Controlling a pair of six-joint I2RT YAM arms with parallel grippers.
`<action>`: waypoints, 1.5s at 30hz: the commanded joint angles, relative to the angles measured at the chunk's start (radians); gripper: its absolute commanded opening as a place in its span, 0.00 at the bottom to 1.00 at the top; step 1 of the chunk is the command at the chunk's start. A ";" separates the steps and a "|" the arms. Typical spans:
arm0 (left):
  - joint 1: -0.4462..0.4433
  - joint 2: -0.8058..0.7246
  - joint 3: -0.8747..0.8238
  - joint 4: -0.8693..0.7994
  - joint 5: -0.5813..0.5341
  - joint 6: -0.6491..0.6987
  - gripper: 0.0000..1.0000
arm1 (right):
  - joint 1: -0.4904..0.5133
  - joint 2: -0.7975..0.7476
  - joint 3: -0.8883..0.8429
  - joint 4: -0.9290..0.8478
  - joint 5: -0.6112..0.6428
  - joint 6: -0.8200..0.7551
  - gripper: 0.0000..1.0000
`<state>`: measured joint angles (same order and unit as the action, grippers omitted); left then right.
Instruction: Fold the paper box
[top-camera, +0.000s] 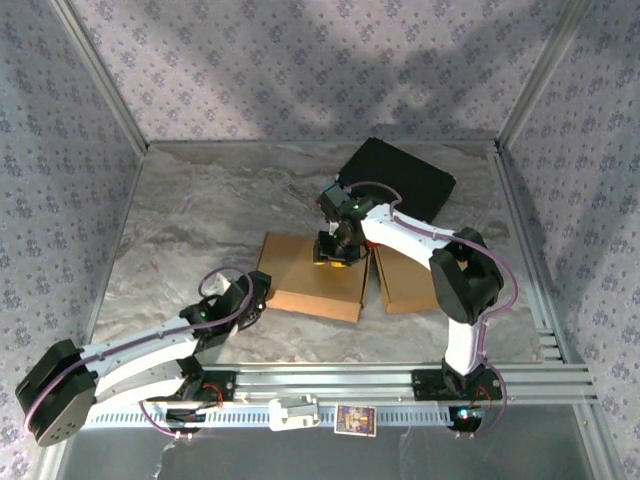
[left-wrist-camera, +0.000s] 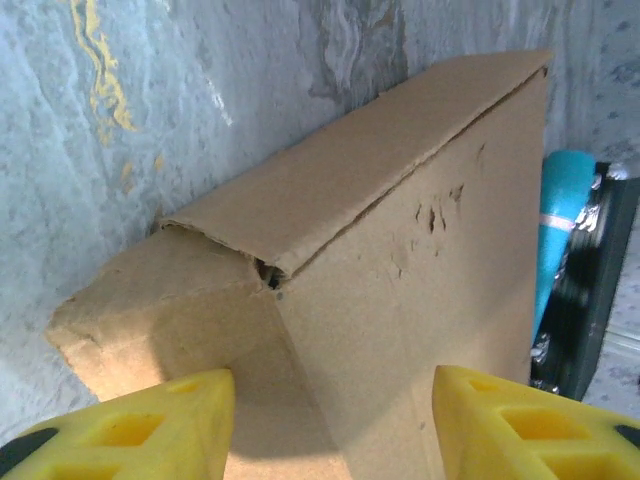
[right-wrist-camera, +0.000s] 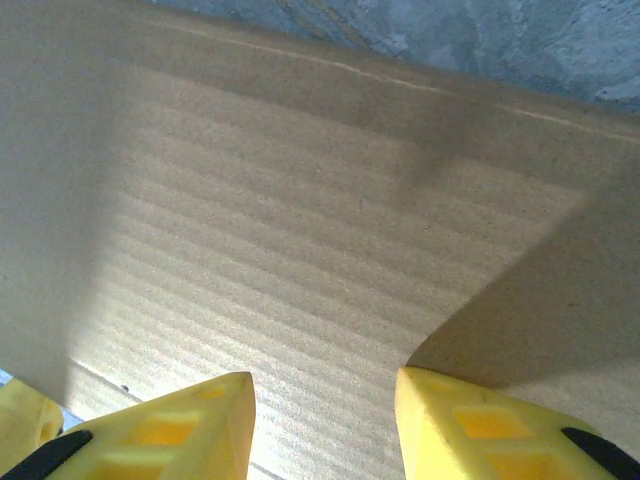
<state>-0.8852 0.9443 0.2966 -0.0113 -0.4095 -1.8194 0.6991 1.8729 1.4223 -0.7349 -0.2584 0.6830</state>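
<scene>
The brown paper box (top-camera: 310, 278) lies flat mid-table, with a second cardboard panel (top-camera: 405, 282) beside it on the right. My right gripper (top-camera: 335, 250) hovers over the box's top panel. In the right wrist view it (right-wrist-camera: 325, 425) is open, yellow fingertips (right-wrist-camera: 180, 430) close above the corrugated top panel (right-wrist-camera: 300, 230), nothing between them. My left gripper (top-camera: 255, 297) sits at the box's near-left corner. In the left wrist view it (left-wrist-camera: 335, 430) is open, its fingers (left-wrist-camera: 160, 425) straddling that corner of the box (left-wrist-camera: 400, 270), whose side flap (left-wrist-camera: 350, 180) is folded over.
A black flat box (top-camera: 397, 180) lies at the back, behind the right arm. Metal frame rails run along the table's right side (top-camera: 525, 250) and near edge (top-camera: 400, 385). A teal part (left-wrist-camera: 562, 220) and dark hardware show past the box's far end.
</scene>
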 joint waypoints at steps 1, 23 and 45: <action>0.005 0.002 -0.071 0.149 -0.081 0.037 0.52 | 0.006 0.010 0.031 -0.039 -0.033 -0.030 0.43; 0.052 0.094 -0.035 0.259 0.003 0.110 0.57 | -0.107 0.385 0.507 -0.216 -0.211 -0.260 0.34; 0.055 0.110 0.025 0.227 -0.043 0.161 0.57 | -0.107 0.409 0.489 -0.198 -0.265 -0.209 0.33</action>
<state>-0.8246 1.1122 0.2897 0.2047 -0.4866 -1.6402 0.5636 2.2650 1.9175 -0.9020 -0.4423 0.4568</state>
